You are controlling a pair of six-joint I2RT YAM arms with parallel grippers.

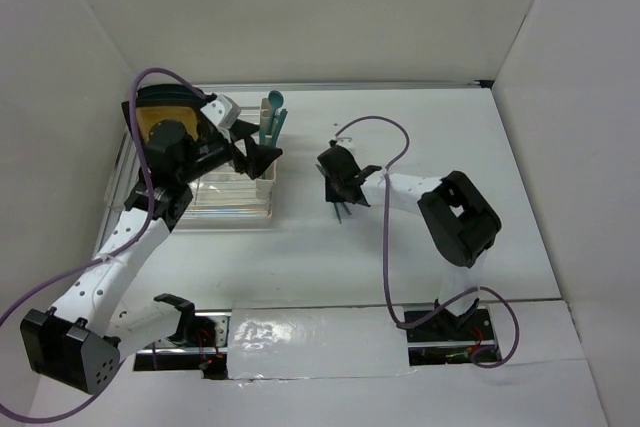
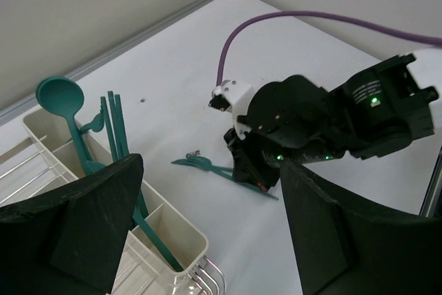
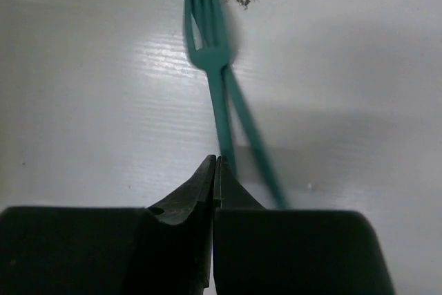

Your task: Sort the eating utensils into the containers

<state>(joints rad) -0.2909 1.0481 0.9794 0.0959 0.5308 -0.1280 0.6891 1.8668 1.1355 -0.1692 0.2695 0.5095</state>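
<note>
Found the right gripper (image 3: 216, 168) pinched fully shut, tips meeting just left of the handle of a teal fork (image 3: 207, 46). Saw that fork lying flat on the table (image 1: 330, 257), crossed with a second utensil (image 3: 252, 143); could not tell whether anything was nipped. Farther out, saw the left gripper (image 1: 255, 150) spread wide and holding nothing above the cream container (image 2: 183, 236), with a spoon (image 2: 61, 98) and thin teal handles (image 2: 114, 126) standing inside.
</note>
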